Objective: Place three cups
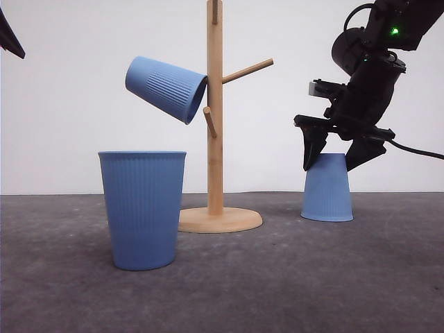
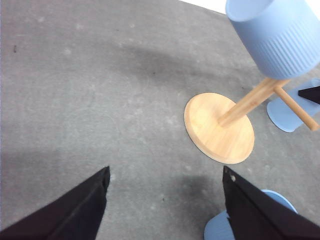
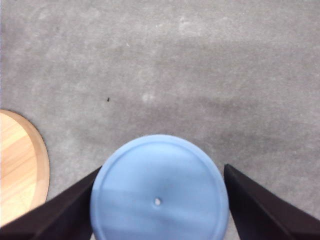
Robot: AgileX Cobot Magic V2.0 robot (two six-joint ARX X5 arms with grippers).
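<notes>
Right wrist view shows the right gripper with fingers spread wide on either side of an upside-down cup, not visibly gripping it; its flat base faces up, its axis upright on the grey surface. The left gripper is also spread, holding nothing. Another cup hangs tilted on the wooden stand, mouth toward the post, and a third cup stands upright in front.

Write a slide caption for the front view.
Right gripper open over an upside-down cup; one cup hangs on the stand, another stands upright.
</notes>
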